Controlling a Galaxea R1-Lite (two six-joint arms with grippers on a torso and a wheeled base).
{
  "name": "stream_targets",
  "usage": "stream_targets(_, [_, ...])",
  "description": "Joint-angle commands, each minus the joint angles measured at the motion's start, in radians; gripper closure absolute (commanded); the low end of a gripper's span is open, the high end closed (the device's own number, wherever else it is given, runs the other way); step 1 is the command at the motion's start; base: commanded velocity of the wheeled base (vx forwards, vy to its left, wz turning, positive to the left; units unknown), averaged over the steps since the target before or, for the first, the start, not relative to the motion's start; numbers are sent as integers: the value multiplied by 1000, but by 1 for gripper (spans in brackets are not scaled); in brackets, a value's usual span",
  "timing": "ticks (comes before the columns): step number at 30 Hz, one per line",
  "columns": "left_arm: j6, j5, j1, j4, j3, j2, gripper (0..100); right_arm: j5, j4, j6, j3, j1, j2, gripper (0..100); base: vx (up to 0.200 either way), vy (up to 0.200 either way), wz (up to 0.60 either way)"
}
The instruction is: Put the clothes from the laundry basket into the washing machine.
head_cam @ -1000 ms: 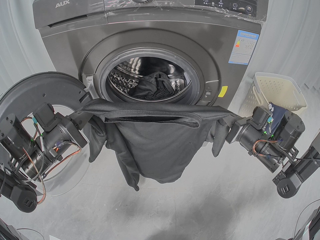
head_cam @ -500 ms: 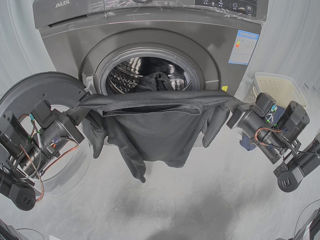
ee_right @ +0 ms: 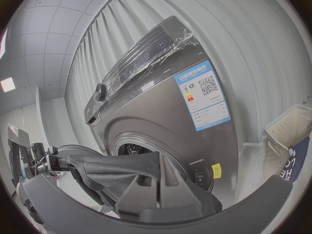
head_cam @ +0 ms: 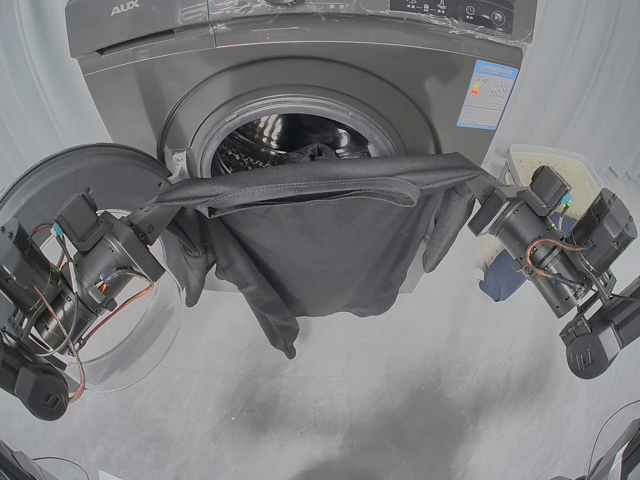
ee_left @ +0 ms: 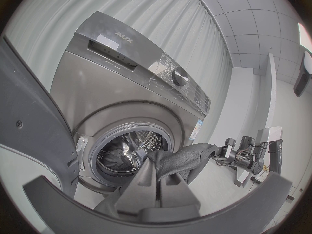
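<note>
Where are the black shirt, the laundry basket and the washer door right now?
shirt [head_cam: 320, 255]: head view, middle of the hanging front.
basket [ee_right: 279, 147]: right wrist view, perforated side wall.
door [head_cam: 87, 175]: head view, dark upper frame.

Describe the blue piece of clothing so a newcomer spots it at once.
Beside the grey washing machine, on the robot's right, stands the cream laundry basket. The blue garment hangs over the basket's rim; its white print and blue colour set it apart from the black shirt.
</note>
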Motion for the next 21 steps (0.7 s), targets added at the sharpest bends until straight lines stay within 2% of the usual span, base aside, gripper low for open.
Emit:
stream_targets(1, [2, 1, -38, 6, -3, -28, 100, -1, 0, 0, 0, 2, -24, 100, 0, 0, 0])
stream_targets(5, [5, 1, -79, 9, -15, -26, 100, -1, 0, 0, 0, 2, -22, 100, 0, 0, 0])
stream_targets(9, [8, -7, -152, 19, -7, -14, 100, -1, 0, 0, 14, 13, -16, 100, 0, 0, 0])
stream_targets(14, [8, -61, -190, 12, -18, 27, 100, 1, 0, -6, 123, 92, 21, 100, 0, 0, 0])
stream_targets(16, [8, -61, -190, 14, -32, 44, 100, 2, 0, -7, 136, 117, 48, 100, 0, 0, 0])
stream_targets(17, [14, -53, -193, 6, -66, 72, 100, -1, 0, -1, 164, 168, 104, 100, 0, 0, 0])
stream_targets(21, [17, -49, -184, 3, -86, 92, 100, -4, 0, -7, 161, 229, 166, 100, 0, 0, 0])
